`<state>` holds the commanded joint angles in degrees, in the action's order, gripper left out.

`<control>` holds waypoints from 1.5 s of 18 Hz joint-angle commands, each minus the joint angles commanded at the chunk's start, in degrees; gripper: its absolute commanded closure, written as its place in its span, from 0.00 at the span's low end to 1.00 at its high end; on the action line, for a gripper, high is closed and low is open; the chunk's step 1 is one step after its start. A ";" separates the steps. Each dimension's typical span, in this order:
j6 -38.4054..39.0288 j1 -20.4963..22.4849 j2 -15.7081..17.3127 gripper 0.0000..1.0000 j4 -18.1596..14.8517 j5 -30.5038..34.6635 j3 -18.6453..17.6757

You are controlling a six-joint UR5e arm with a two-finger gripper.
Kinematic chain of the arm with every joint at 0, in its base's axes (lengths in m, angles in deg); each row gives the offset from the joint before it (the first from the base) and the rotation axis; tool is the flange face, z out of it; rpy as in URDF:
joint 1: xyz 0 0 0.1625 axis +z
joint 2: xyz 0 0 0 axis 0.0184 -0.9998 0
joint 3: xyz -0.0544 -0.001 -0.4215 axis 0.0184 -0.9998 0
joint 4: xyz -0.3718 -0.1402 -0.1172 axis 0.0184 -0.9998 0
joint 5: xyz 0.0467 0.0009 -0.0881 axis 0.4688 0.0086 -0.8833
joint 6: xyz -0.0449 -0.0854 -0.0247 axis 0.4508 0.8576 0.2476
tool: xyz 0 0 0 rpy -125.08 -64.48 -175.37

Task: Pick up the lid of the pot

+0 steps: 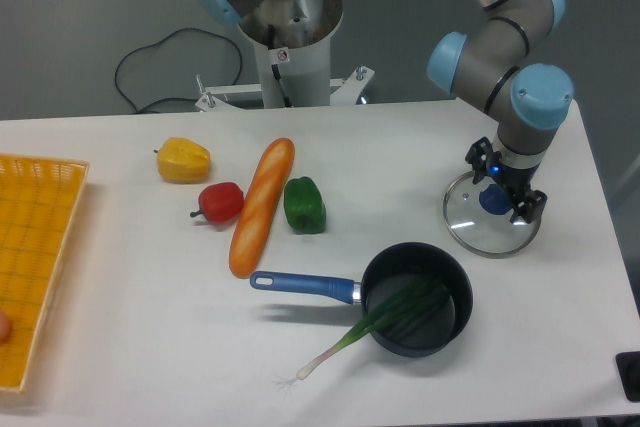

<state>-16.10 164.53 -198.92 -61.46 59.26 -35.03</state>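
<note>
At the right of the camera view, my gripper (503, 185) is over the pot lid, its two fingers spread apart. The lid (468, 219) is round and clear with a thin rim, lying flat on the table. Its blue knob (493, 199) shows between the fingertips, with a visible gap toward the lower right finger. Whether either finger touches the knob or the glass, I cannot tell.
Below the lid stands a black pan (455, 319) with a blue handle (305, 284) and a green onion (385, 317) across it. Leftward lie a green pepper (304, 206), baguette (262, 207), red pepper (221, 203), yellow pepper (183, 160) and yellow crate (22, 267).
</note>
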 joint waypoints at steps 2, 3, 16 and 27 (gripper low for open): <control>0.00 0.00 -0.09 0.01 0.09 0.00 0.00; 0.00 0.00 -0.09 0.02 0.09 0.00 0.00; 0.00 0.09 -0.44 0.15 0.26 -0.09 -0.26; -0.62 0.53 -0.44 0.32 0.26 -0.88 -0.26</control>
<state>-16.72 165.06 -199.36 -61.20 58.38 -35.29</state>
